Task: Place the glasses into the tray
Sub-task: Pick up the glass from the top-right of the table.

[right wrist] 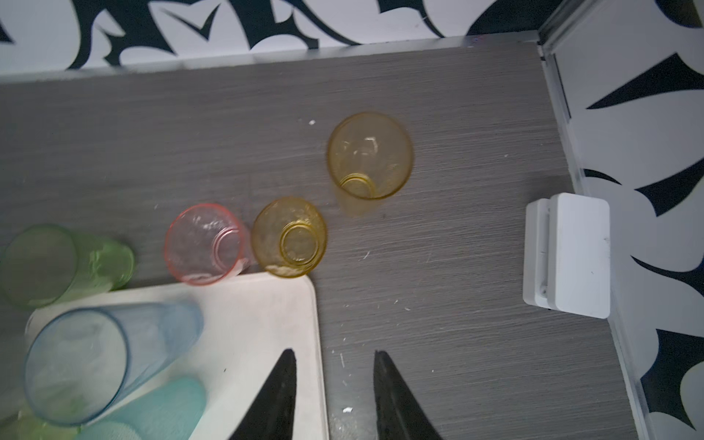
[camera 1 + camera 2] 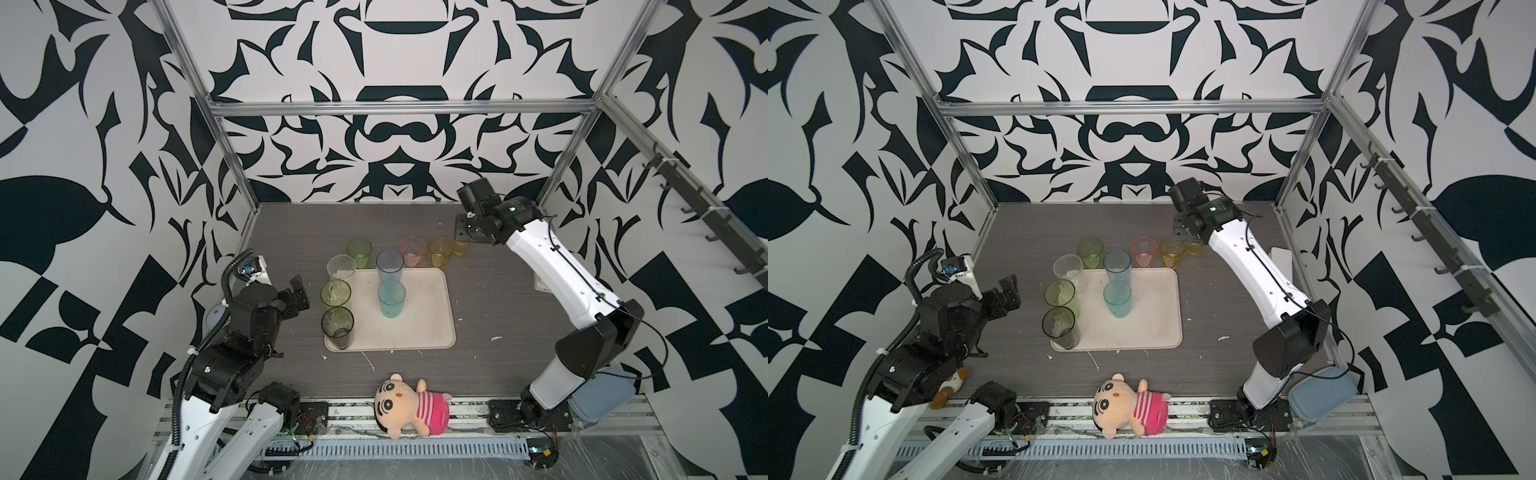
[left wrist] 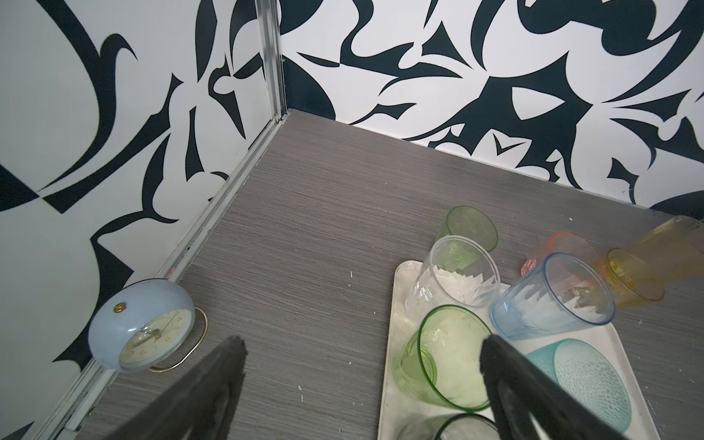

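Grey wood-grain worktop [image 2: 498, 291] fills a booth of black-and-white patterned walls, and the tray [image 2: 428, 320] lies flat near its middle. We count 9 glasses.

5 stand upright in the tray. The clear tumbler [image 2: 340, 266], the near green tumbler [image 2: 336, 293] and the smoke-grey tumbler [image 2: 337, 326] line its left side. The blue tumbler [image 2: 390, 266] stands at the far rim, with the teal tumbler [image 2: 391, 299] just in front of it.

4 stand on the worktop beyond the far rim. The far green tumbler [image 1: 64, 263], the pink tumbler [image 1: 205, 244] and the inner yellow tumbler [image 1: 289, 236] are just beside the rim. The outer yellow tumbler [image 1: 369, 156] stands apart, nearer the small white box [image 1: 567, 255].

The left claw [image 3: 364, 343] hangs by the tray's left side, jaws spread wide and empty. The right claw [image 1: 333, 352] hovers over the tray's far right corner, jaws apart by a modest gap with nothing between them.

We judge the step in hand to be the right arm's reach for 1 of the yellow tumblers, with a little over half the task done. The gap looks narrower than a tumbler's mouth. So the next move calls for either widening the jaws around the wall or dropping 1 finger inside the rim to pinch it. After that comes a lift clear of the rim, then a set-down in the tray's bare right half.
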Robot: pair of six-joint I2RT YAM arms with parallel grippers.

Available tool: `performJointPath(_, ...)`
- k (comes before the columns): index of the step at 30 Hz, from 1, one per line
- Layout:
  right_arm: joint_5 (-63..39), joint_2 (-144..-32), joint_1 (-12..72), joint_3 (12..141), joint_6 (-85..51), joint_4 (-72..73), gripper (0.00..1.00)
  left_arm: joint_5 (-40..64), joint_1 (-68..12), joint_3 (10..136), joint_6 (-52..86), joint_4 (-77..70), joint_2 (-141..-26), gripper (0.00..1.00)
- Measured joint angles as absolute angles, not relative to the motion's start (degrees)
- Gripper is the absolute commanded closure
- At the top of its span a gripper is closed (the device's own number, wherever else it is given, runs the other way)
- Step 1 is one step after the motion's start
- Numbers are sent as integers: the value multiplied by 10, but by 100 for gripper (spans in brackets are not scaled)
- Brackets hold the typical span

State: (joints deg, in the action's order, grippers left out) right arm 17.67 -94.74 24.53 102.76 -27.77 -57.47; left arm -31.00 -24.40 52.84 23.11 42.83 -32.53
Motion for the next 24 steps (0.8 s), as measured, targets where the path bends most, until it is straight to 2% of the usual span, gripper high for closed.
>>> performJointPath(5, 139, -935, 163, 979, -263, -497, 61, -320, -244, 528, 231, 426, -329, 0)
performJointPath(11, 92, -949, 101, 962, -253, -433, 55, -324, -244, 528, 231, 426, -330, 0)
performJointPath(24, 40, -1060, 63, 963, -253, -390, 53, -327, -244, 528, 229, 426, -330, 0)
